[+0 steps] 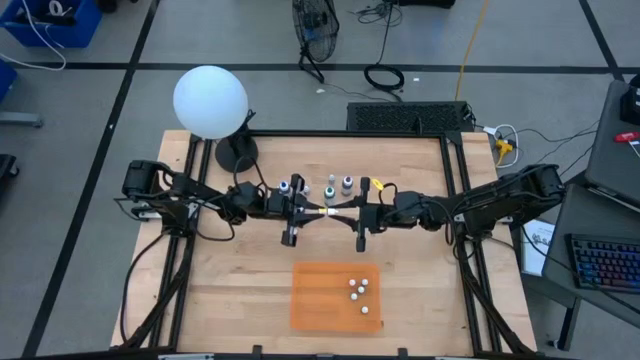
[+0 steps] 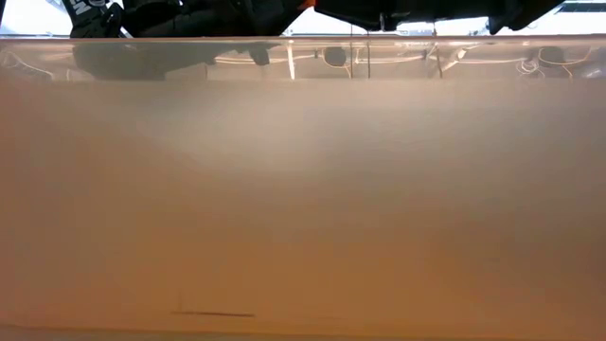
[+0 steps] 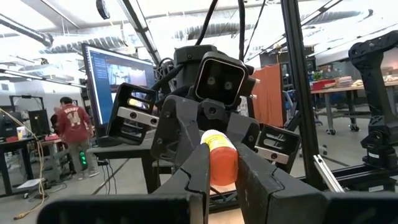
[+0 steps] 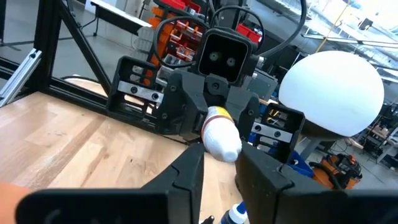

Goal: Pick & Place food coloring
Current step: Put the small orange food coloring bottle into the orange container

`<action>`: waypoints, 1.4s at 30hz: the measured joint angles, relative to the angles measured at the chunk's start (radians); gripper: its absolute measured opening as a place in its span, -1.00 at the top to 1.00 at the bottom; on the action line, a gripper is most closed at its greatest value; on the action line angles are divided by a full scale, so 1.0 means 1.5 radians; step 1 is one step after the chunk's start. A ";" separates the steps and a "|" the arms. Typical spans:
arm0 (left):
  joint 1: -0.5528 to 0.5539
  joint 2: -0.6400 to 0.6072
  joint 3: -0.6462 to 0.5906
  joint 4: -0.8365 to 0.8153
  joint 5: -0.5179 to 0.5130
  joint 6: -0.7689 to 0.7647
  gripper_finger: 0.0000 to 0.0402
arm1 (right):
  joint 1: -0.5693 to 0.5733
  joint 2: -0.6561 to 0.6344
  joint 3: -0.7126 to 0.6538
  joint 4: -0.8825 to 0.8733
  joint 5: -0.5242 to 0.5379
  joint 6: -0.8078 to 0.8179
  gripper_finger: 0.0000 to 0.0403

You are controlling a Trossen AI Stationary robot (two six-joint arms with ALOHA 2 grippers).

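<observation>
A small food coloring bottle [image 1: 328, 210], white with a yellow band and an orange end, lies level in the air between my two grippers at the table's middle. My left gripper [image 3: 222, 171] is shut on its orange end, and my right gripper [image 4: 219, 163] is slightly open around its white end. A few more small bottles [image 1: 331, 185] stand upright in a row on the wood just beyond the grippers, and one of them [image 4: 236, 214] shows below my right fingers. Several tiny white-topped ones [image 1: 358, 290] stand on the orange mat [image 1: 315, 300]. My left gripper pinches the bottle's orange end [image 3: 222, 167] between its two fingers, coming level from the table's left, along the bottle. The bottle is lifted clear and lies level. My right gripper has the white end [image 4: 222, 144] between its two slightly open fingers, level from the table's right, also along the bottle.
A white globe lamp [image 1: 210, 100] on a dark base [image 1: 236, 152] stands at the far left of the table. The flat orange mat lies near the near edge. Bare wood [image 1: 230, 280] lies left of the mat. The low view is mostly filled by an orange blur.
</observation>
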 joint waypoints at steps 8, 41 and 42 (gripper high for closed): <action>0.000 0.000 0.000 -0.015 0.000 0.000 0.74 | 0.000 0.000 0.000 0.015 -0.002 -0.001 0.43; 0.000 -0.015 0.001 -0.023 -0.001 -0.068 -0.21 | 0.093 0.033 0.345 -0.761 0.090 0.120 0.79; 0.002 -0.016 0.001 -0.023 -0.001 -0.065 -0.23 | 0.096 0.044 0.370 -0.809 0.090 0.142 0.79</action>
